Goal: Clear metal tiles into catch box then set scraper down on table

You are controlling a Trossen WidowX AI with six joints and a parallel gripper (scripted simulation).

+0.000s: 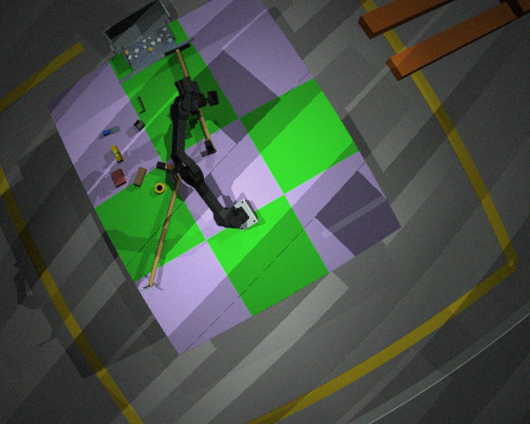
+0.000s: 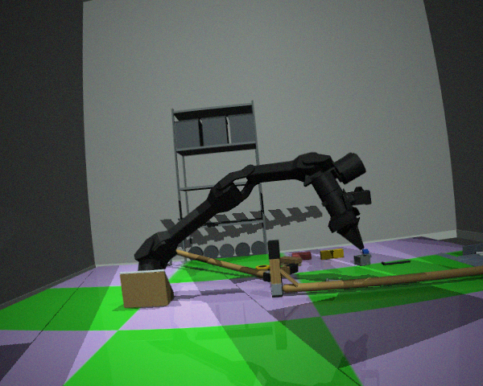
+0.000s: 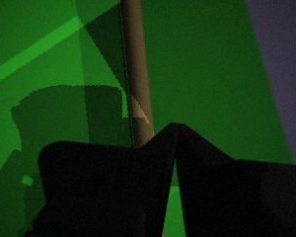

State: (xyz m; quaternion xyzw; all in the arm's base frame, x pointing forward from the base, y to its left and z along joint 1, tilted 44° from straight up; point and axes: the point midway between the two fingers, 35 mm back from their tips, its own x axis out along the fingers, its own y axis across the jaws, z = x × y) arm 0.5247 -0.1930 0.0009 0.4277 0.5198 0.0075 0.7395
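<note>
Gripper is hanging above the table with its jaws fully closed, tips meeting in a point; nothing is between them. In the wrist view the fingers are filling the lower half of the frame, and the scraper's wooden handle is running up from just behind the tip toward the top edge, lying on green table surface, apart from the fingers.

Long scraper is lying flat on the checkered table, in the upper left of the top view. Its blade end is sitting at the edge of the steel plate and its other end is pointing toward frame centre. The arm is crossing over the middle of the handle.

Catch box is sitting at the upper left corner of the table, with small tiles lying on the steel plate in front of it.

A second long stick is lying left of the arm's base, reaching toward the table's lower left edge.

Small blocks, red, yellow and blue, plus a yellow ring, are sitting along the left side of the table, well apart from the scraper. Right half of the table is showing open squares
</note>
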